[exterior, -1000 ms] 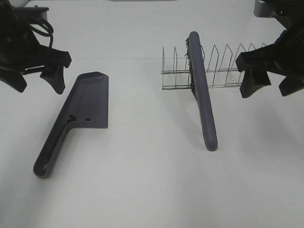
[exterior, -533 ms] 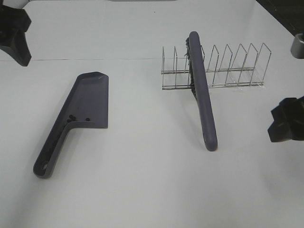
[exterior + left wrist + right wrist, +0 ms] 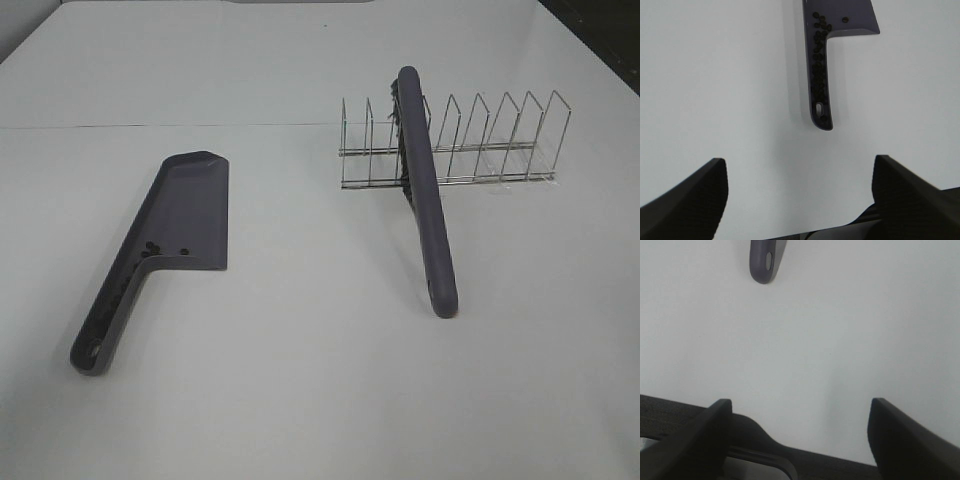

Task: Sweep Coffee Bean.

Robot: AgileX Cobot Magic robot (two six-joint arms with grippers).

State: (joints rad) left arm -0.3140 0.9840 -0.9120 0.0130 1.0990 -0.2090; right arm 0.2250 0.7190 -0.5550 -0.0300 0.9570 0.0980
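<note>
The grey-purple dustpan [image 3: 172,236] lies on the white table at the left. Several dark coffee beans [image 3: 152,248] sit in its back corner and along its hollow handle; they show plainly in the left wrist view [image 3: 819,65]. The grey-purple brush [image 3: 425,190] leans in the wire rack [image 3: 480,148], its handle end on the table; that end shows in the right wrist view [image 3: 765,260]. Neither arm shows in the high view. My left gripper [image 3: 799,192] is open and empty, well back from the dustpan handle [image 3: 821,107]. My right gripper [image 3: 800,432] is open and empty.
The white table [image 3: 320,380] has a seam line across its back. The table's near edge shows as a dark strip in the right wrist view [image 3: 670,410]. No loose beans show on the table surface.
Both arms have drawn back out of the high view, the left toward the upper left, the right toward the lower right. The dustpan, beans and brush have not moved.
</note>
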